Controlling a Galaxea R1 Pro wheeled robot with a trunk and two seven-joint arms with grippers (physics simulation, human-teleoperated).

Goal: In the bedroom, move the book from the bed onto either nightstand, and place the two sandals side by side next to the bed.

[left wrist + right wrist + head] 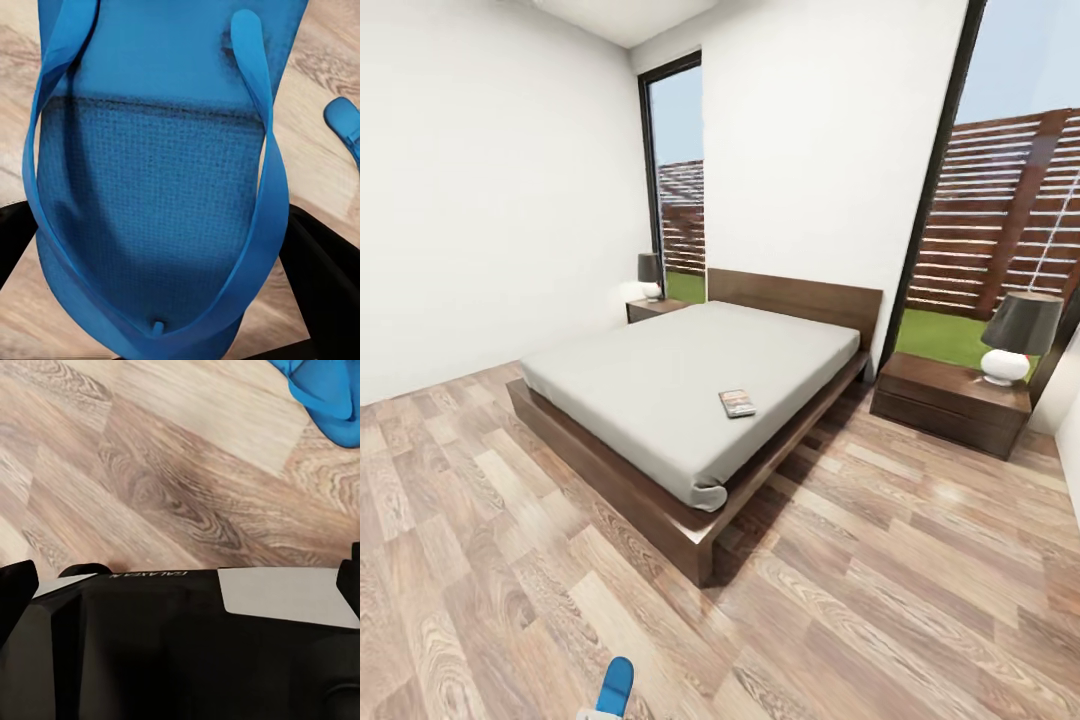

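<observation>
Head view: small dark paperback book lies on grey-mattressed dark wooden bed. Left jaws flank bright blue flat sandal, grip unclear. Right jaws are open and empty.

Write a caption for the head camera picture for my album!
A small book lies on a big grey bed between two nightstands with lamps, a blue sandal peeking in below.

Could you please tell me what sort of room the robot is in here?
It looks like a bedroom: a low wooden platform bed with a grey mattress, a nightstand on each side carrying a table lamp, and tall windows onto a fenced garden.
</observation>
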